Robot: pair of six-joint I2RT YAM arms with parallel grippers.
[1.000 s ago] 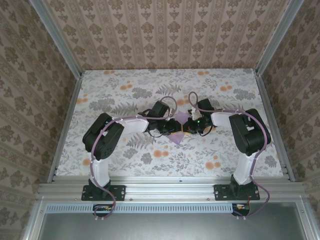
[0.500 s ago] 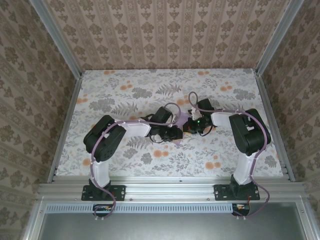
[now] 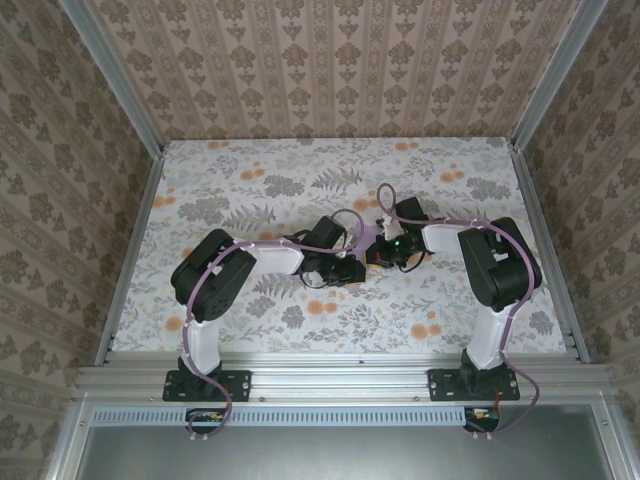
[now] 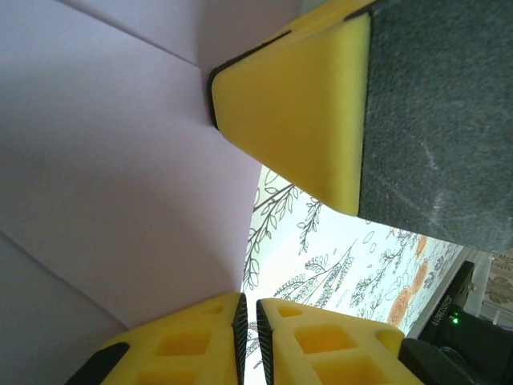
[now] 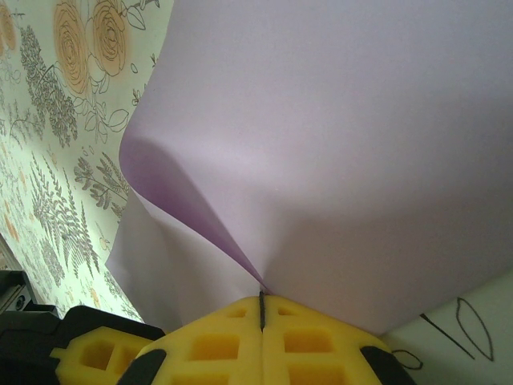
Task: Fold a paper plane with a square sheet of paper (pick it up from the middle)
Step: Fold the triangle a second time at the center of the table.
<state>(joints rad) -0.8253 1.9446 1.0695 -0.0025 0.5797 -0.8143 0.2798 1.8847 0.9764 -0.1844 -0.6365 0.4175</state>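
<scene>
Right pincer [image 5: 262, 314]: at the bottom centre of the right wrist view, its yellow foam pads are pressed flat together. They nip a raised fold of the sheet of paper [image 5: 337, 144] at their seam.
Left pincer [image 4: 249, 343]: at the bottom edge of the left wrist view, its pads are almost together with a thin slit between them. The paper's edge runs down to the left pad, but whether it is caught in the slit cannot be told.
Sheet of paper, right wrist view: the lavender paper covers the upper right. One layer arches up into a soft ridge that narrows down to the nipped point.
Sheet of paper, left wrist view: it covers the left half and has straight creases across it.
Overhead: a small lavender patch shows at mid-frame between the two wrists, which meet over the table [image 3: 250, 180].
Right pincer's finger [image 4: 296, 112]: yellow foam with grey backing sits at the upper right of the left wrist view, just beside the paper's upper part.
Table: it has a grey-and-orange floral print.
</scene>
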